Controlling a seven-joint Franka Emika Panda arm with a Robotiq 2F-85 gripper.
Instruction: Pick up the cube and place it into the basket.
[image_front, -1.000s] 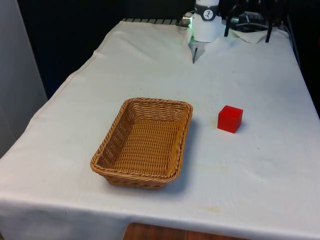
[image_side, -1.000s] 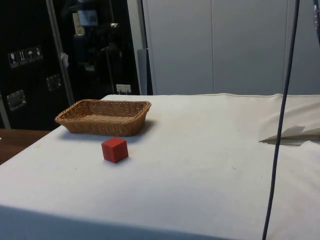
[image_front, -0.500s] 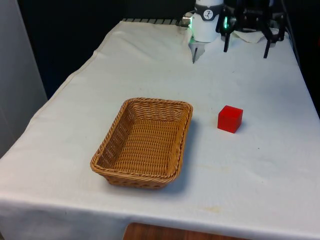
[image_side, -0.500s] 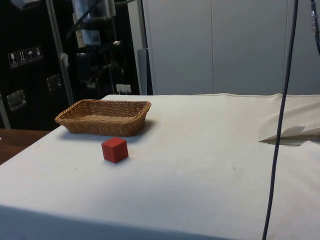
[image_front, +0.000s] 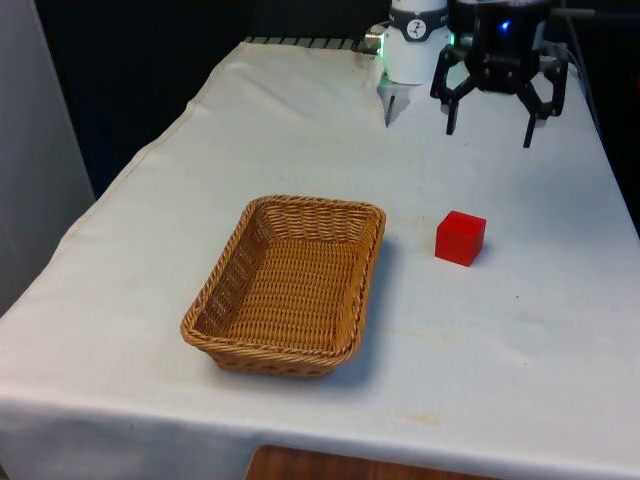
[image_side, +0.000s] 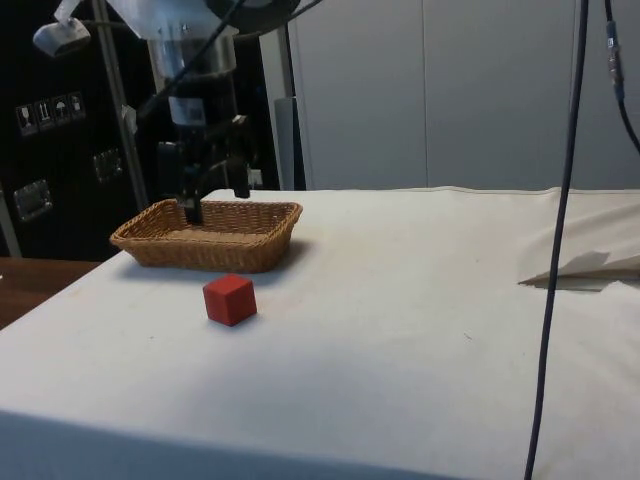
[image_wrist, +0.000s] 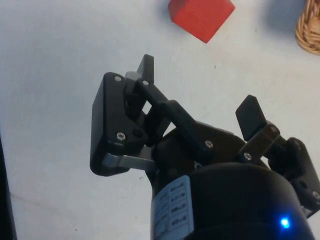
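Front view puts my fingers (image_front: 488, 125) spread wide, empty, cube (image_front: 460, 238) well ahead; I should descend straddling its flat faces.

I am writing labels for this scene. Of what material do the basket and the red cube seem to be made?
The basket looks like woven wicker or rattan, tan and unpainted: interlaced strands and a braided rim show. The cube is opaque red with flat, matte faces and crisp edges; it could be painted wood, plastic or foam, and the pictures do not settle which.
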